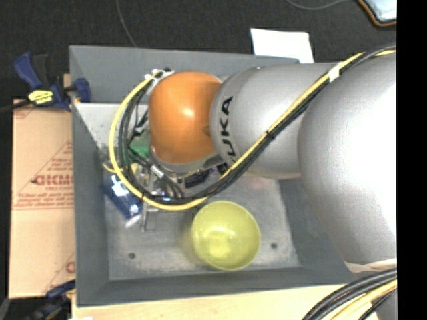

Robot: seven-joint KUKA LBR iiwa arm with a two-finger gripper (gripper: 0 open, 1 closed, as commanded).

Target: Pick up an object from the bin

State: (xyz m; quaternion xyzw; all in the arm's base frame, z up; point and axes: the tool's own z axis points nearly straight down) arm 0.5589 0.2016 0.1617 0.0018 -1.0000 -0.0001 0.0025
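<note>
Fingers [148,220], grip impossible to tell, beside glossy blue packet [120,195]; smooth yellow-green bowl [225,235] near.

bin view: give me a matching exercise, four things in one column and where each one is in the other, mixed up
1. yellow-green round thing
2. blue thing
3. orange cover
4. yellow cable

a. runs along the silver arm
b. on the arm's wrist, over the bin
c. on the bin floor, at the view's left
d. on the bin floor, near the lower wall in the view

Pairs: 1-d, 2-c, 3-b, 4-a
</note>
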